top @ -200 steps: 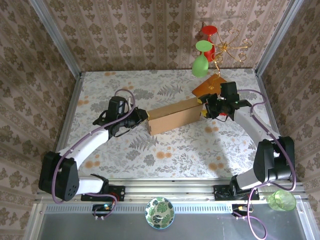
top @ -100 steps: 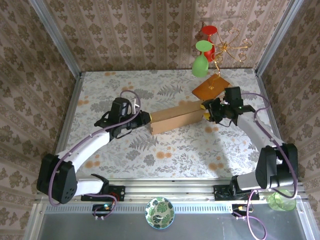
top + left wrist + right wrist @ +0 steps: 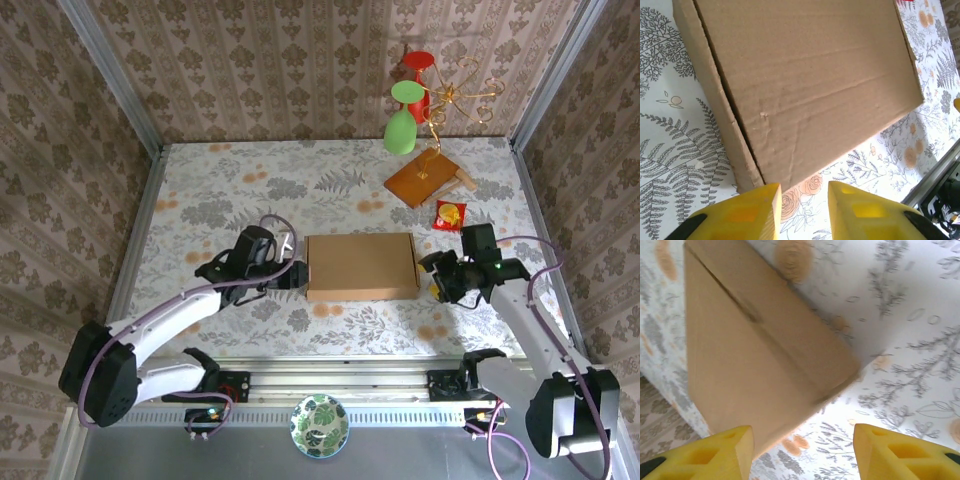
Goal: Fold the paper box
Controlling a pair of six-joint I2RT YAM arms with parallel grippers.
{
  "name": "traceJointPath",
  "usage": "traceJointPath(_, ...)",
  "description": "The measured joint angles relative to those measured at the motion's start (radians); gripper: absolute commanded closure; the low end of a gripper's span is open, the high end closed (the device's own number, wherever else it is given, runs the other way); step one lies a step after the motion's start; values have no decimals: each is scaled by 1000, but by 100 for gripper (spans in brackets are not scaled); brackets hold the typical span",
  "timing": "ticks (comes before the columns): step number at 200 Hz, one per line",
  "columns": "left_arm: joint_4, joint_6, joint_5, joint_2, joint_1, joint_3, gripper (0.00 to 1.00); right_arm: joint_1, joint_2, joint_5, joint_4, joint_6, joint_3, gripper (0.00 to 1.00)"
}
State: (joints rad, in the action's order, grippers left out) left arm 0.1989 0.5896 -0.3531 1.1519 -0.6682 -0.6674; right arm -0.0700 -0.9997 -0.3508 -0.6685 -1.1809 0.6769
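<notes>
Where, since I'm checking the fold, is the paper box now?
In the top view the paper box lies flat on the table, between the left claw and the right claw.

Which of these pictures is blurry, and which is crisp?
Right wrist view: the paper box looks smeared, its edges soft, as does the floral table pattern. Left wrist view: crisp, the cardboard's creases and corrugation clear. Top external view: even light, a faint shadow beside the right arm.

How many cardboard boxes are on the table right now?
1. The paper box lies flat mid-table, closed, between the left gripper and the right gripper. A second sheet lying flat beneath it would be hidden.
</notes>
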Motion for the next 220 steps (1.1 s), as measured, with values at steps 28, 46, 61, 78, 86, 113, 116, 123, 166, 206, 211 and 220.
traceJointPath(28, 5, 19, 18, -29, 5, -10, 56, 0, -37, 23, -18, 14, 50, 43)
traceJointPath(46, 26, 30, 14, -30, 38, -50, 55, 2, -93, 30, -16, 39, 102, 43)
traceJointPath(61, 42, 35, 14, -28, 95, -89, 52, 4, -148, 34, -8, 83, 136, 41)
traceJointPath(78, 57, 35, 16, -29, 171, -120, 0, 8, -199, 45, 0, 143, 162, 19)
traceJointPath(86, 60, 33, 20, -35, 212, -127, 0, 9, -215, 61, 3, 180, 174, 0)
traceJointPath(113, 106, 26, 126, -101, 344, -127, 0, 4, -180, 190, 30, 309, 200, 0)
traceJointPath(116, 111, 22, 143, -111, 354, -127, 0, 3, -166, 208, 34, 325, 200, 0)
traceJointPath(123, 124, 11, 190, -135, 374, -127, 0, 2, -128, 251, 47, 356, 199, 0)
traceJointPath(166, 158, -162, 500, -216, 399, -126, 0, -3, 58, 611, 263, 548, 109, 0)
traceJointPath(206, -17, -505, 537, -202, 449, 50, 0, -8, 42, 734, 596, 861, -201, 0)
traceJointPath(211, -31, -534, 524, -177, 467, 65, 0, -8, 27, 734, 639, 893, -230, 0)
traceJointPath(220, -49, -571, 498, -127, 501, 76, 0, -8, 2, 731, 710, 935, -271, 0)
